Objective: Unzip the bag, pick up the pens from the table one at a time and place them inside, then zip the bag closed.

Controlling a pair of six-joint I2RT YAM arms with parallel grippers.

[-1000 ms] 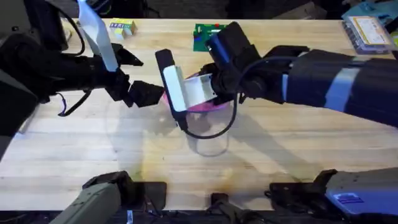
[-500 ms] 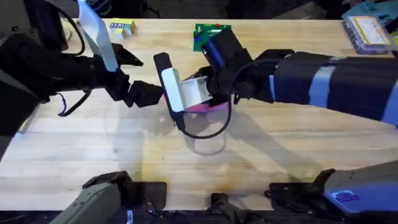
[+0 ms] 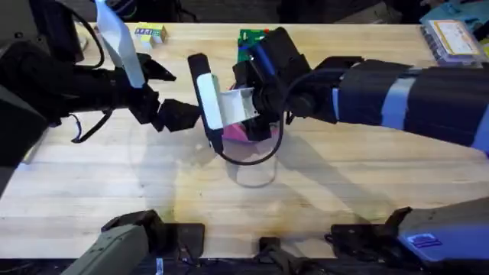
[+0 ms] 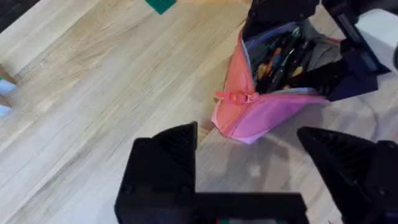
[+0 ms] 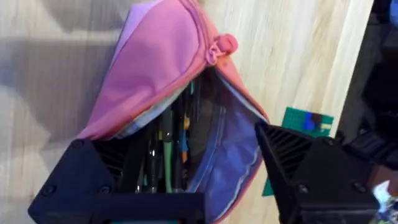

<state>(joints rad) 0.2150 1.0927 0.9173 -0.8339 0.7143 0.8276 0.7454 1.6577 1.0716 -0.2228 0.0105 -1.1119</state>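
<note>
Over the last second the right arm has drawn back up the bench (image 3: 92, 191) toward the green board (image 3: 246, 40), its white wrist block keeping about the same tilt, while the left arm has held its place.

The pink bag (image 4: 261, 102) lies on the bench near the middle, under the right arm, its zipper open along most of its length and its bluish-grey lining showing. The small pink pull (image 5: 222, 43) sits at the closed end, the end that faces the left arm. Several pens (image 5: 166, 146) lie inside, among them a green one and darker ones.

The right jaws (image 5: 186, 171) are spread wide, 1 finger on each side of the bag's open mouth, holding nothing that I can see. The left jaws (image 4: 267, 165) hang wide apart just short of the bag's closed end, gripping nothing, the pull just beyond them.

In the overhead view a strip of pink shows under the right wrist.
</note>
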